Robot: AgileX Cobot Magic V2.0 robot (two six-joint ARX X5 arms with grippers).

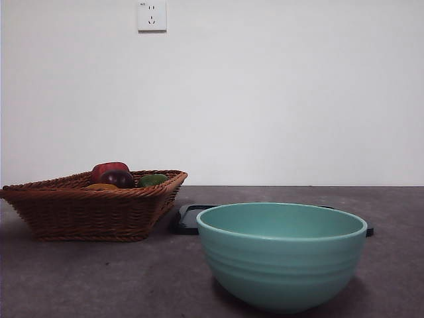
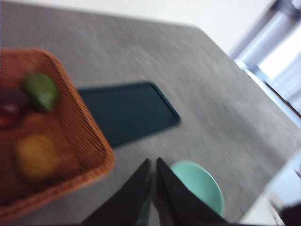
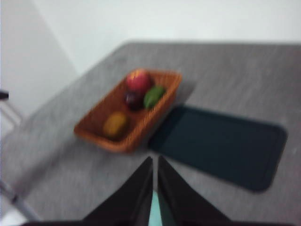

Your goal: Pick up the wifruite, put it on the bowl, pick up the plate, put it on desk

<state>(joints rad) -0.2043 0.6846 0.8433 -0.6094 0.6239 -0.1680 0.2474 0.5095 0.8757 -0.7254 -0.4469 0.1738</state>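
The small orange-yellow wifruite (image 1: 101,187) lies in the brown wicker basket (image 1: 93,212) at the left, barely showing over its rim; it is clearer in the left wrist view (image 2: 36,155) and the right wrist view (image 3: 115,124). The mint-green bowl (image 1: 281,255) stands empty at the front right on the desk (image 1: 99,278). A flat dark rectangular plate (image 1: 187,218) lies behind the bowl, next to the basket. My left gripper (image 2: 153,161) is shut and empty, high above the table near the bowl (image 2: 200,186). My right gripper (image 3: 155,158) is shut and empty, also high. Neither shows in the front view.
The basket also holds a red fruit (image 1: 109,169), a dark purple-red fruit (image 1: 118,178) and a green fruit (image 1: 153,179). A white wall with a socket (image 1: 152,16) stands behind the table. The table edge (image 2: 244,94) runs past the plate (image 2: 127,110).
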